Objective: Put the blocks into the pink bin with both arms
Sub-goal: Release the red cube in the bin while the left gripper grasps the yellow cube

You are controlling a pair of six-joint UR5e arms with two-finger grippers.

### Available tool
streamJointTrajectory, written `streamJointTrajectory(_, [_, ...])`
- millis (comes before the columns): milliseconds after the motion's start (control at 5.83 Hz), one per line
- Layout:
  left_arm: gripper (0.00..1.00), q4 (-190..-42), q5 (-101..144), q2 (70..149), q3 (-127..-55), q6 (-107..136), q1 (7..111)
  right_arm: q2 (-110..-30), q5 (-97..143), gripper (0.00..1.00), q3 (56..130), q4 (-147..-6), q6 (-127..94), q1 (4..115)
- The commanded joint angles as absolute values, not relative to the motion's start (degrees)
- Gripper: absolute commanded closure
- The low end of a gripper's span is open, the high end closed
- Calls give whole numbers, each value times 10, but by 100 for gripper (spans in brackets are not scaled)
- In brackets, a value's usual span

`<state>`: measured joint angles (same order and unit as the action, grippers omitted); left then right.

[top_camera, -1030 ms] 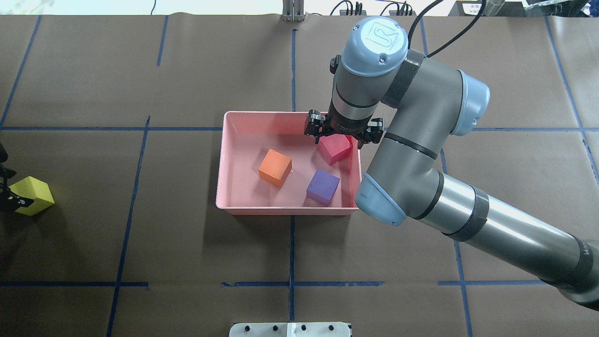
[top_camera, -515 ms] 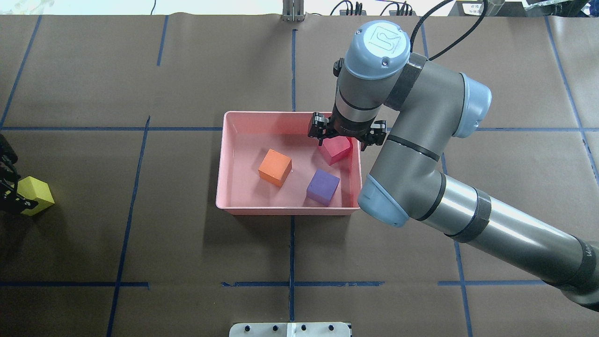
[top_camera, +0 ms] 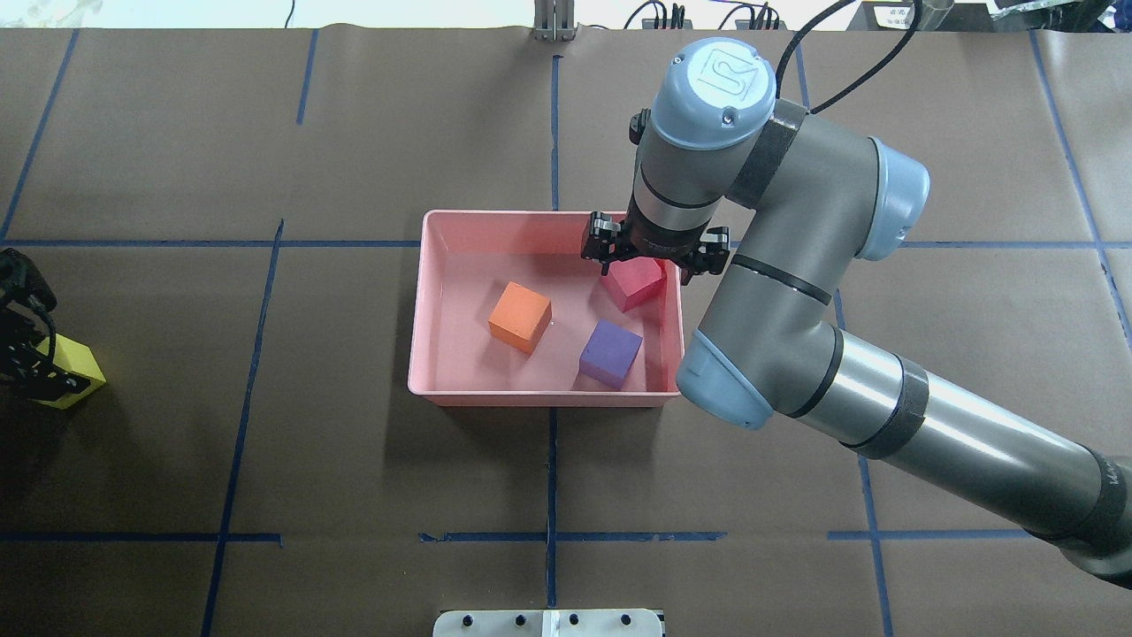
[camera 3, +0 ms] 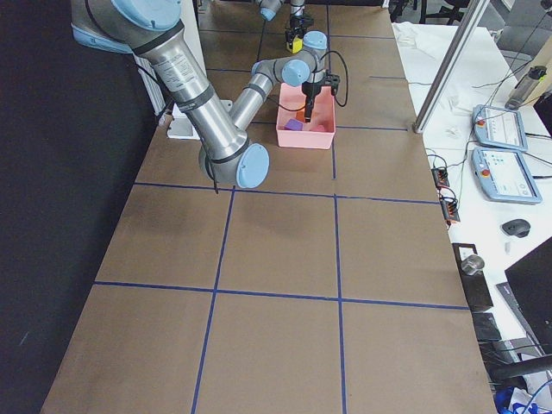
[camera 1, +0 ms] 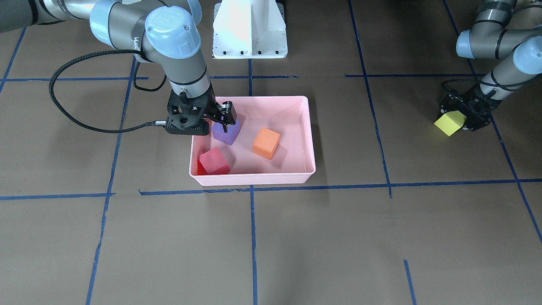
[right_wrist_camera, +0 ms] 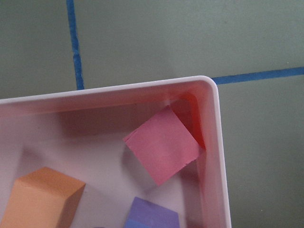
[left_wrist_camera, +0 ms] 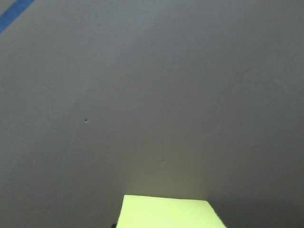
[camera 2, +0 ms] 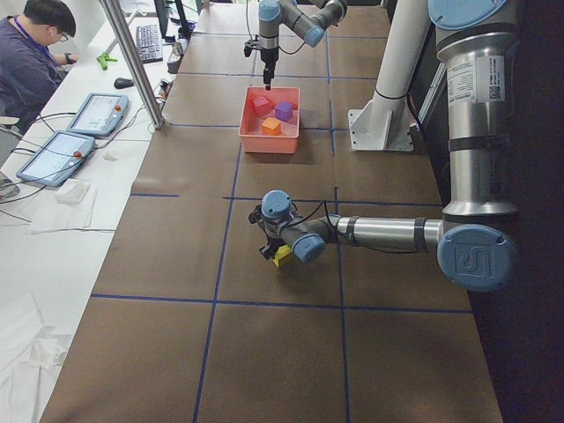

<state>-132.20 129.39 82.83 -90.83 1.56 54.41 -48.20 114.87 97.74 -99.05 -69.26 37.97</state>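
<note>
The pink bin (top_camera: 460,394) sits mid-table and holds the orange block (top_camera: 520,316), the purple block (top_camera: 610,352) and the red-pink block (top_camera: 634,281), which lies in its far right corner. My right gripper (top_camera: 654,252) hangs open and empty just above the red-pink block (right_wrist_camera: 164,151), clear of it. It also shows in the front view (camera 1: 214,120). My left gripper (top_camera: 31,363) is low at the table's left edge, jaws on either side of the yellow-green block (top_camera: 80,376), which rests on the table (camera 1: 449,123).
Blue tape lines grid the brown paper table top (top_camera: 354,460). The white base pedestal (camera 1: 250,27) stands at the robot side. A black cable (camera 1: 76,114) loops beside the right wrist. An operator (camera 2: 35,53) sits at a side desk.
My right gripper still hangs over the red-pink block, which stays in the bin. My left gripper has come down over the yellow-green block and now covers more of it.
</note>
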Motion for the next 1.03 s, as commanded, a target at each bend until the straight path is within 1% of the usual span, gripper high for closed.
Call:
streamJointTrajectory(0, [58,-1304,1308,833,-938,17,550,-483,1149,0,986,-991,-693,381])
streamJointTrajectory(172, [57,-1240,1304,873,-980,66,588,-485,1149,0,989,-991,-693,381])
streamJointTrajectory(343, [57,-1138,1303,914,-1040,121,602,-500,1150,0,1007,-991,-691,381])
streamJointTrajectory(515, [57,-1016,1298,980,-1088,218,600,-524,1150,0,1032,-991,-659,384])
streamJointTrajectory(687, [57,-897,1269,1076,-1099,304,593,-545,1150,0,1045,-991,-621,399])
streamJointTrajectory(858, [57,-793,1251,1171,-1101,417,539,-566,1171,0,1054,-992,-554,428])
